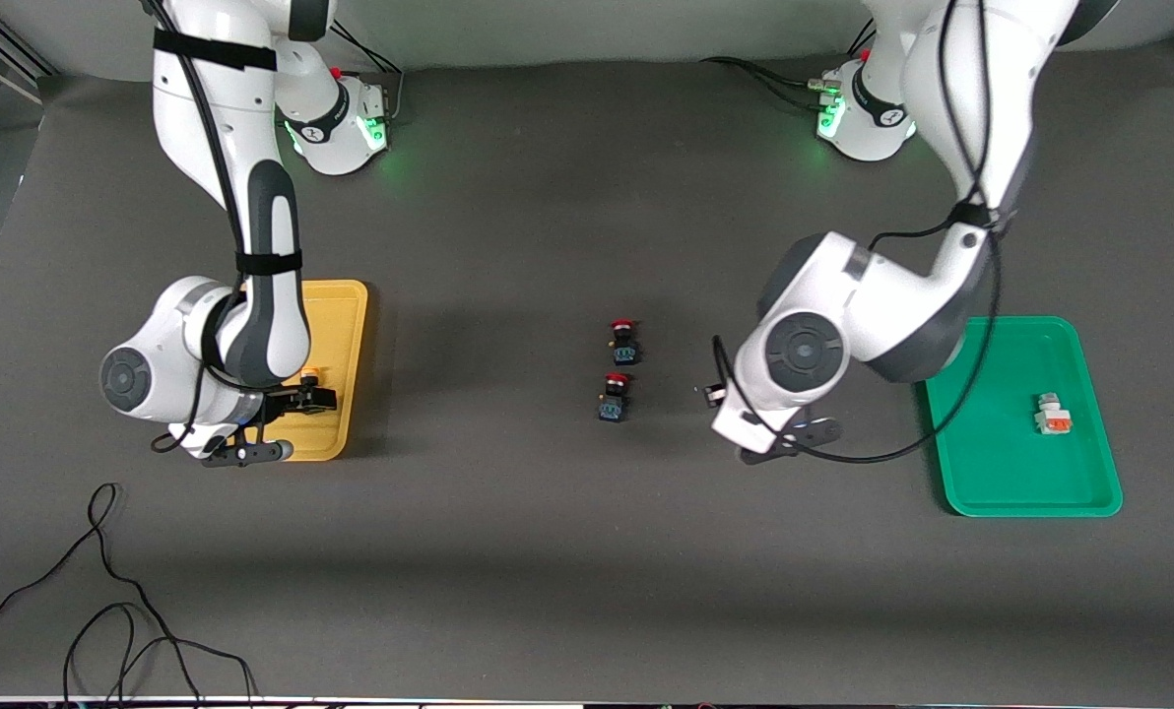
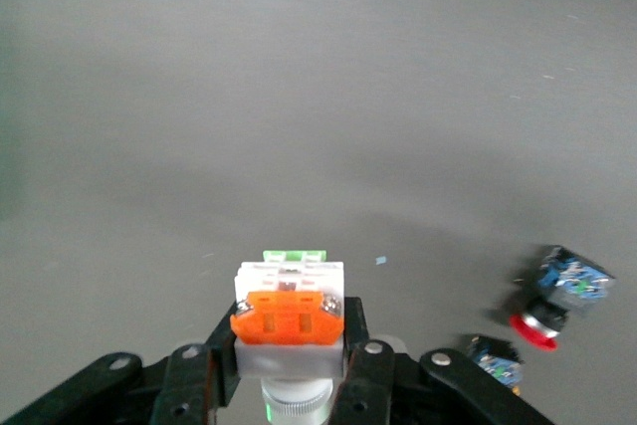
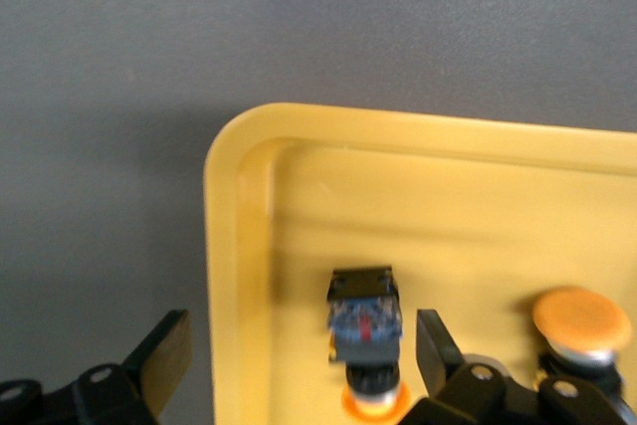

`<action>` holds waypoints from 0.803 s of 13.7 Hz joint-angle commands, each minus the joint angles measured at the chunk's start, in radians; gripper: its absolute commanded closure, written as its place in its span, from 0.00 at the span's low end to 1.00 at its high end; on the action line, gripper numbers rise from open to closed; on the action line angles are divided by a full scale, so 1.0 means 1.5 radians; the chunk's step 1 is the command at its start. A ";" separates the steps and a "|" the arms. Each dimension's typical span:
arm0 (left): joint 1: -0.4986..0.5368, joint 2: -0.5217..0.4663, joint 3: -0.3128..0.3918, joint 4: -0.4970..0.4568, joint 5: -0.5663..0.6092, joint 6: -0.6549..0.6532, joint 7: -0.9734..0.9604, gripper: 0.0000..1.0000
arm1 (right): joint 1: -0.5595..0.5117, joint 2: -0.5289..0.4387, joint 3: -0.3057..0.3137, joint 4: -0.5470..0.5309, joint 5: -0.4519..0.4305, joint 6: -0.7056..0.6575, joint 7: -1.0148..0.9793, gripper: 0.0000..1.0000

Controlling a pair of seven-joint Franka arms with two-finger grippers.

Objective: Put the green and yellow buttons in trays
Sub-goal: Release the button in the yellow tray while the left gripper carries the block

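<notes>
Front view: the right arm, based toward the top of this view, reaches down over the yellow tray point(image 1: 346, 305), which lies toward the right arm's end of the table. The right gripper point(image 1: 296, 402) hangs over the part of that tray nearest the front camera. In the right wrist view its fingers point(image 3: 164, 355) stand spread wide, with a dark-bodied yellow-capped button point(image 3: 365, 330) lying between them on the tray floor, gripped by neither finger. A second yellow-capped button point(image 3: 580, 323) stands just beside it in the same tray, farther from the tray's corner.

The left gripper point(image 1: 779, 438) is up over bare table between the green tray point(image 1: 1001, 483) and the two red-capped buttons. In the left wrist view its fingers point(image 2: 214, 365) are pinched on a white button with an orange face point(image 2: 289, 318), held clear of the table. A matching white button point(image 1: 1052, 414) rests inside the green tray, which lies toward the left arm's end of the table.

At the table's middle stand two red-capped buttons, well apart from both trays: one point(image 1: 623, 342) farther from the front camera and one point(image 1: 615, 396) just nearer. Loose black cable point(image 1: 104, 591) lies on the table at the right arm's end, near the front camera.
</notes>
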 commanded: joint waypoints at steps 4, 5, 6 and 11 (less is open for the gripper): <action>0.158 -0.065 0.002 0.002 -0.017 -0.162 0.248 1.00 | 0.100 -0.058 -0.137 0.109 -0.099 -0.219 0.069 0.00; 0.180 -0.071 0.004 -0.002 -0.012 -0.168 0.285 1.00 | 0.124 -0.058 -0.166 0.126 -0.108 -0.249 0.070 0.00; 0.205 -0.072 0.004 -0.008 -0.008 -0.169 0.321 1.00 | 0.143 -0.059 -0.186 0.137 -0.116 -0.267 0.071 0.00; 0.311 -0.062 0.004 -0.060 0.053 -0.107 0.448 1.00 | 0.152 -0.075 -0.211 0.203 -0.158 -0.330 0.079 0.00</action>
